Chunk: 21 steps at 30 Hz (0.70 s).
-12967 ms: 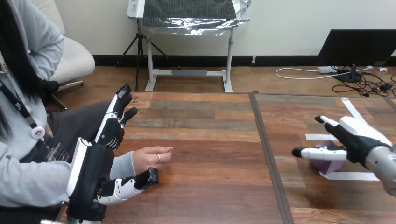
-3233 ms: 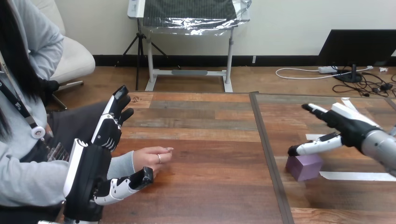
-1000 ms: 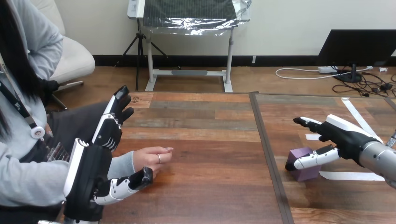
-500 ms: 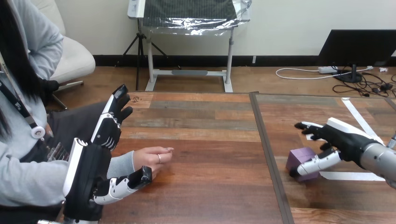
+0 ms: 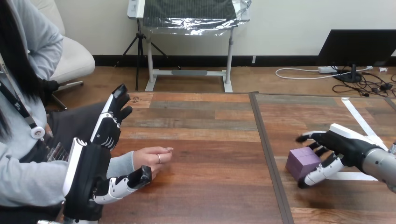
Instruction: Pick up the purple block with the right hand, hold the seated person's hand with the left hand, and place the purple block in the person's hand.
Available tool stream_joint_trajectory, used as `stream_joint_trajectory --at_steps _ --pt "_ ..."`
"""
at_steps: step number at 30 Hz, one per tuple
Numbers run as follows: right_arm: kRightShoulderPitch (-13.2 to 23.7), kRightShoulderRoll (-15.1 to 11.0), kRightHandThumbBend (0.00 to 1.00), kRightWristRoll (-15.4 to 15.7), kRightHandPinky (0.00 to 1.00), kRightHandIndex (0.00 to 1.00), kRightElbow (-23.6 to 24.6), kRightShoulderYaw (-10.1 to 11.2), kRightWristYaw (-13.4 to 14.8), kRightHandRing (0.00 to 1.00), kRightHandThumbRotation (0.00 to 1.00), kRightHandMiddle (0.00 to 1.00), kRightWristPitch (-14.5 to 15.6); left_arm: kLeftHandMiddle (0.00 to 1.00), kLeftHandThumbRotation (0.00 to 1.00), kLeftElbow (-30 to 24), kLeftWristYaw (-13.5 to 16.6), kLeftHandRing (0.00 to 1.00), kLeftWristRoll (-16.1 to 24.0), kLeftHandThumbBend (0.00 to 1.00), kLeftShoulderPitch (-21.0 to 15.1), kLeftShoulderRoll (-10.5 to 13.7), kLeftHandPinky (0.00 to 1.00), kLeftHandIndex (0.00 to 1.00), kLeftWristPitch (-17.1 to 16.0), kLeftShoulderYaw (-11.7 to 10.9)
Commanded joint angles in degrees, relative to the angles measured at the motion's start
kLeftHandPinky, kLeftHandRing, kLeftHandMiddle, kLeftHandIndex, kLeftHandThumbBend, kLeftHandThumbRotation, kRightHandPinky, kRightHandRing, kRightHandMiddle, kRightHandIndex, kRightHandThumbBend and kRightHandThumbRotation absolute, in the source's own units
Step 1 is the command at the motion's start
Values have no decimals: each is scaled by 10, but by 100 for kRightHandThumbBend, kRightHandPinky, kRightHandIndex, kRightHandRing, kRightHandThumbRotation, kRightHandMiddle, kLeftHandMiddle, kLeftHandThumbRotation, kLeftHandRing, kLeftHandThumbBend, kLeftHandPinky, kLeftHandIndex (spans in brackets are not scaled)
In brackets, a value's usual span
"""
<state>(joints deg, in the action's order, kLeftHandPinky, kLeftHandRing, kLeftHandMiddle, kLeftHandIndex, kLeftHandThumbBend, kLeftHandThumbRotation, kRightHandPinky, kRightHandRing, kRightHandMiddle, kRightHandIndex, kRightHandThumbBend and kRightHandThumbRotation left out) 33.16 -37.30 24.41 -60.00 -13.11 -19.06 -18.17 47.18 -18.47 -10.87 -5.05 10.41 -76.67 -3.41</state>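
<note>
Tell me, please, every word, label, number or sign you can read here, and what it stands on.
No text here can be read.
The purple block: plain faces, no print.
The white tape strips on the table: blank.
The left hand and right hand: no legible marking.

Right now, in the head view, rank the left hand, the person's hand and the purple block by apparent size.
1. left hand: largest, though nearest the camera.
2. person's hand and purple block: about alike, not ranked.
</note>
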Motion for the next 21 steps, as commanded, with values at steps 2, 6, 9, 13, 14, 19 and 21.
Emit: stream_joint_trajectory --at_steps 2,6,9,13,14,19,21 --pt "22 -1 97 2 60 70 7 1 26 64 3 68 -2 97 68 -32 10 96 9 100 -19 -1 92 95 0 -8" --pt "22 0 96 13 40 54 3 -4 40 46 1 51 -4 97 69 -34 14 96 13 100 -17 1 91 95 -1 -9" --pt "22 2 94 17 30 45 -2 -6 52 36 0 42 -6 97 69 -42 21 96 22 100 -12 2 91 95 3 -12" --pt "24 4 90 23 21 33 -9 -11 59 26 0 32 -7 97 69 -45 29 95 28 100 -9 1 90 94 1 -15" --pt "24 5 88 24 19 32 -11 -12 60 25 0 30 -6 97 69 -46 31 95 29 100 -9 1 90 94 1 -15" --pt "23 12 81 27 12 24 -19 -10 83 18 0 23 -10 97 69 -48 36 95 32 100 -7 2 90 94 0 -15" --pt "22 14 79 25 11 22 -22 -8 92 17 0 22 -12 97 68 -49 37 95 33 100 -6 2 90 94 0 -16"
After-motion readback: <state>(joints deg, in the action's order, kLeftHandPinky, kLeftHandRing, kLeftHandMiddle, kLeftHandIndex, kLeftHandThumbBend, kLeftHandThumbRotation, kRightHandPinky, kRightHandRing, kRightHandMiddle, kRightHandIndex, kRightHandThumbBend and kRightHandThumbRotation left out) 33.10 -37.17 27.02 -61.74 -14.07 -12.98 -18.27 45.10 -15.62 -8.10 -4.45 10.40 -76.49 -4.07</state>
